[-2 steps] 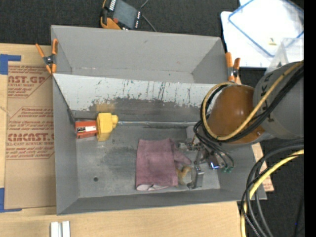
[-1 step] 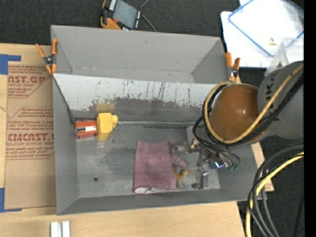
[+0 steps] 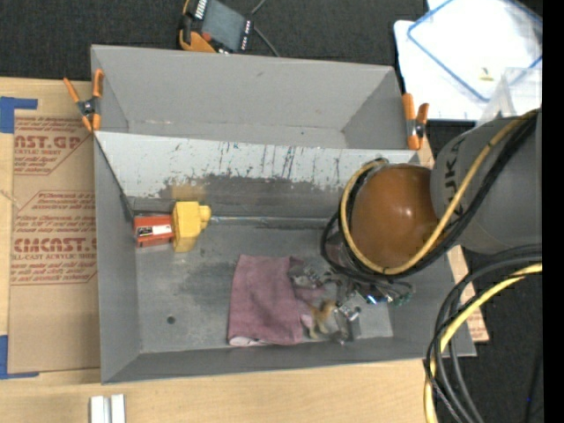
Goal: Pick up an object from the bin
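Observation:
A pink cloth (image 3: pixel 263 300) lies crumpled flat on the bin floor, near the front and middle. My gripper (image 3: pixel 330 309) is low over the cloth's right edge, close to the bin's front wall, and it seems to touch the fabric there. A yellow block with a red and white part attached (image 3: pixel 173 225) rests at the far left of the floor, well away from the gripper.
The arm comes in from the right, and its brown dome and looping cables hang over the right side of the bin floor. The bin's sloped walls rise close in front of and to the right of the gripper.

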